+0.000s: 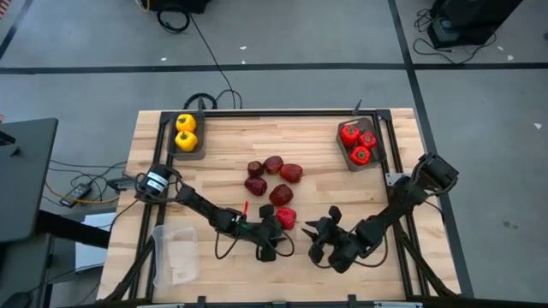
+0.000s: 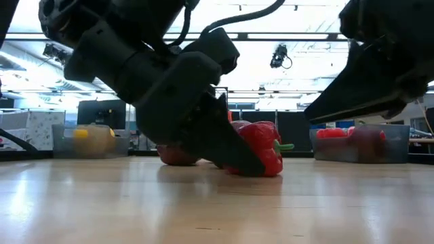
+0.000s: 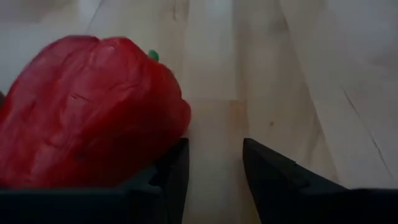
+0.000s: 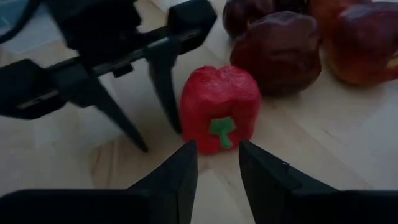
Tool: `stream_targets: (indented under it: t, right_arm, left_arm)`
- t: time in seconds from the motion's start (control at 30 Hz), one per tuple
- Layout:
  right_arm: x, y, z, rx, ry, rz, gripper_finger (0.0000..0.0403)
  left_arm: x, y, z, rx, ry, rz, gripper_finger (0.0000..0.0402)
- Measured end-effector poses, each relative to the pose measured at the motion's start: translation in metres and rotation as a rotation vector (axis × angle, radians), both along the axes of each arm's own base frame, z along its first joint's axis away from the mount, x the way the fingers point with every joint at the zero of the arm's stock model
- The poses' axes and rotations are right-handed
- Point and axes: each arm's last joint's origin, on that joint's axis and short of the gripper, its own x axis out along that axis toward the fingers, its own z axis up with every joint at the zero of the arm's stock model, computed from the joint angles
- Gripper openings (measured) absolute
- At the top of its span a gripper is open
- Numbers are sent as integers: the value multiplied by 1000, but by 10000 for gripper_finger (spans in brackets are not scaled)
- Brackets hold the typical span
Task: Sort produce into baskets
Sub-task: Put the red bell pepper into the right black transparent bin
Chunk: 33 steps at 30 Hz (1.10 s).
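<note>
Where the high view gives only a red spot beside the left claw [image 1: 272,242], we learn from the right wrist view that this red bell pepper [image 4: 220,116] lies on the wooden counter [image 4: 323,155] with its green stem toward the right claw [image 4: 217,163]. That pepper sits outside the left claw's parted fingers [image 3: 166,180], touching one of them, with nothing between the two. The right claw's fingers stand slightly apart just short of the stem, pinching nothing. Both arms reach low over the counter. Beyond the pepper we see dark maroon fruits [image 4: 283,50] clustered. The pepper is glossy, blocky and lobed.
</note>
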Motion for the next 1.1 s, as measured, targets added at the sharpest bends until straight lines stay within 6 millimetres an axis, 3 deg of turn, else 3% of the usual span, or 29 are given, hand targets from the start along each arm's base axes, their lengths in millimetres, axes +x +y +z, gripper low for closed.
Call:
stream_targets:
  t: [0.2,0.53,0.73,1.1]
  right_arm:
    - [-3,3,-1,-29,29,40,138]
    - [-3,-13,-10,-75,61,20,205]
    - [-5,-34,-27,36,26,49,194]
    - [-6,-52,-31,103,-113,120,162]
  left_arm:
    - [2,3,-3,-5,-5,10,156]
    - [2,0,-2,-25,-15,15,156]
    - [2,0,-2,-25,-14,16,156]
    - [3,3,-2,-13,-13,15,156]
